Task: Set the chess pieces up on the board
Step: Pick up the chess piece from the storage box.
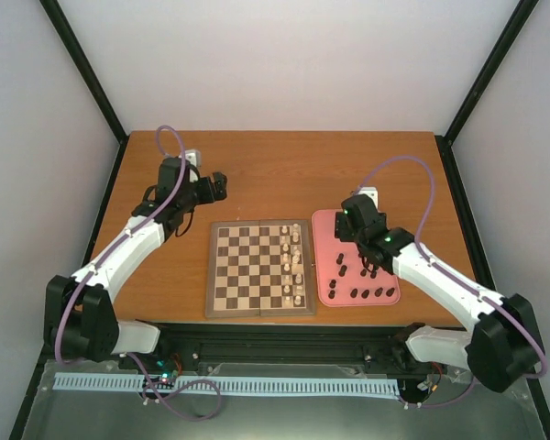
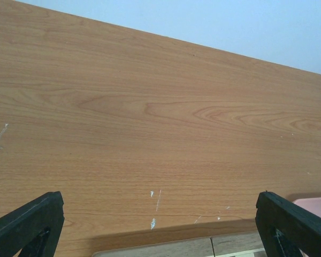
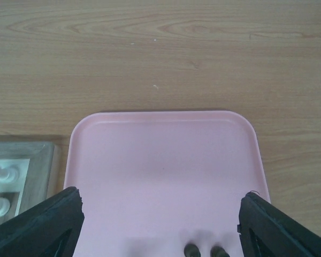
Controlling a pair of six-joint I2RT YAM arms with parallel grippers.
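Observation:
The wooden chessboard point(image 1: 247, 270) lies at the table's middle, with cream-white pieces point(image 1: 293, 261) along its right columns. Several dark chess pieces point(image 1: 362, 291) stand on the pink tray point(image 1: 325, 225) to the right of the board. My right gripper point(image 1: 353, 209) hovers over the tray's far half, open and empty; in the right wrist view point(image 3: 160, 197) two dark pieces point(image 3: 192, 249) show just below it on the tray point(image 3: 166, 155). My left gripper point(image 1: 217, 186) is open and empty above bare table beyond the board's far left corner point(image 2: 159, 201). The board's far edge point(image 2: 203, 247) shows below it.
The right wrist view shows the board's corner point(image 3: 37, 160) with white pieces point(image 3: 0, 176) at the left. A corner of the pink tray point(image 2: 315, 203) shows in the left wrist view. Black frame posts and grey walls enclose the wooden table point(image 1: 284, 174).

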